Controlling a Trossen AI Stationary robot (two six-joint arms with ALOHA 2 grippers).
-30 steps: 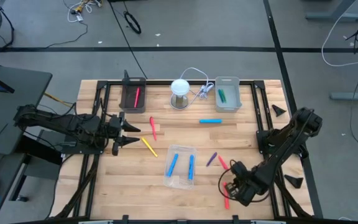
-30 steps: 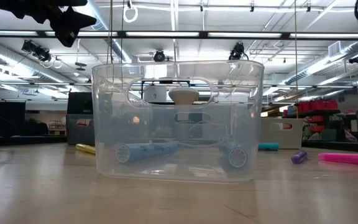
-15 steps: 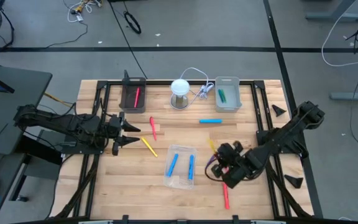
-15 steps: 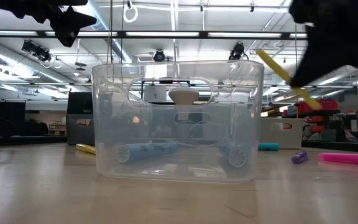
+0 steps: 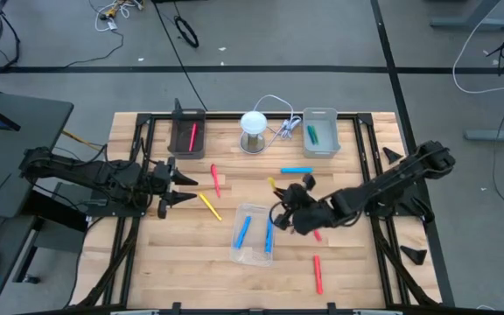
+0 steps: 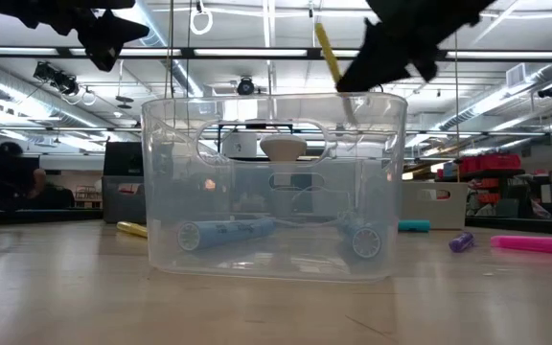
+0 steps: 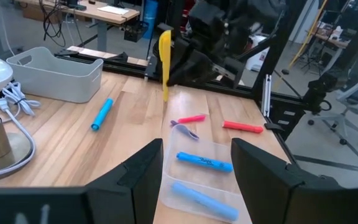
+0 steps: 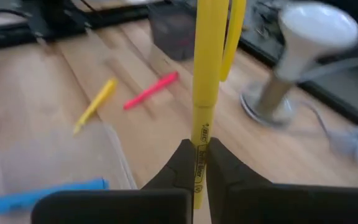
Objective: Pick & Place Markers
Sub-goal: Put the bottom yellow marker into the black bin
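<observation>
Past my own parted fingers [image 7: 263, 171] I am seeing the other arm's gripper [image 7: 188, 53] holding a yellow marker [image 7: 165, 59] upright over the clear tray [image 7: 229, 186], in which two blue markers [image 7: 204, 163] are lying.

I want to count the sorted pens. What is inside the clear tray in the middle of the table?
Two blue markers lie inside the clear tray, side by side. Its walls are see-through and nothing covers it, so no other pen is hidden there.
</observation>
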